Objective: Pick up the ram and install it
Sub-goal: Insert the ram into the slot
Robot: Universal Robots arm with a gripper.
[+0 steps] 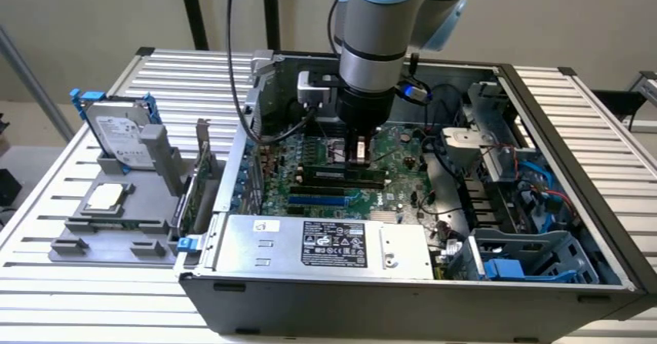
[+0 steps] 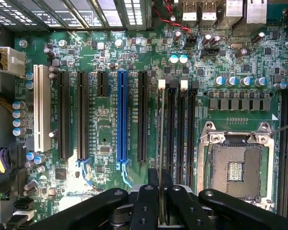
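Across the exterior view's left side, a grey holder rests on the slatted bench; it carries an upright hard drive with blue rails and, in front of that, a flat square processor chip. Just to the right of the holder stands an open computer case, its silver power supply lying along the near wall. Over the green motherboard in the middle of the case, the robot arm reaches straight down, and its pincer hangs just above the black memory slots. Further right inside the case sit a metal bracket, bundled cables and a blue-clipped drive cage.

From the wrist view, a white expansion slot lies at one side, then black slots, a blue slot, the white-latched memory slots, and the empty processor socket. The pincer is nearly closed on the ram, which is seen edge-on as a thin upright strip running from between the fingers along the nearest memory slot. Whether the stick is seated in that slot cannot be told.
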